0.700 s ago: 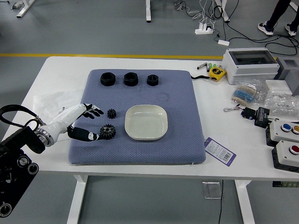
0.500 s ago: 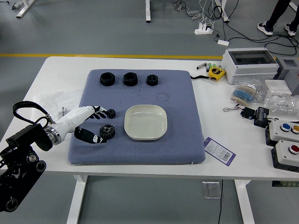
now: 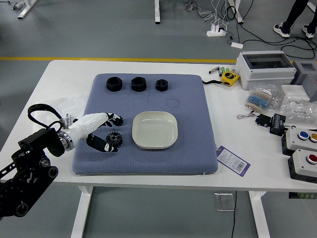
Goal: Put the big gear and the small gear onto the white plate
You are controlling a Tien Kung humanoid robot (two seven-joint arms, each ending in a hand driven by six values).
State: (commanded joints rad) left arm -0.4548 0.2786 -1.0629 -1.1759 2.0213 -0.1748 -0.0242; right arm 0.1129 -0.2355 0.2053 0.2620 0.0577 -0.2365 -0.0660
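In the head view my left hand (image 3: 115, 134) reaches in low over the blue mat with its fingers spread, thumb toward the near side. Between thumb and fingers lies the black big gear (image 3: 114, 139), on the mat and left of the plate. The black small gear (image 3: 118, 121) is just beyond it, partly covered by my fingertips; whether they touch it I cannot tell. The white plate (image 3: 154, 130) rests on the mat to the right of both gears and holds nothing. My right hand is out of view.
Three black nuts (image 3: 138, 84) line the far part of the blue mat (image 3: 193, 148). A purple-edged label card (image 3: 233, 160) lies right of the mat. Farther right are a yellow tape measure (image 3: 230, 78), a white box (image 3: 264, 69), plastic bags and button boxes (image 3: 303, 165).
My left hand has moved to the right over the mat, its fingers now reaching over the small gear. The gears and plate have not visibly moved.
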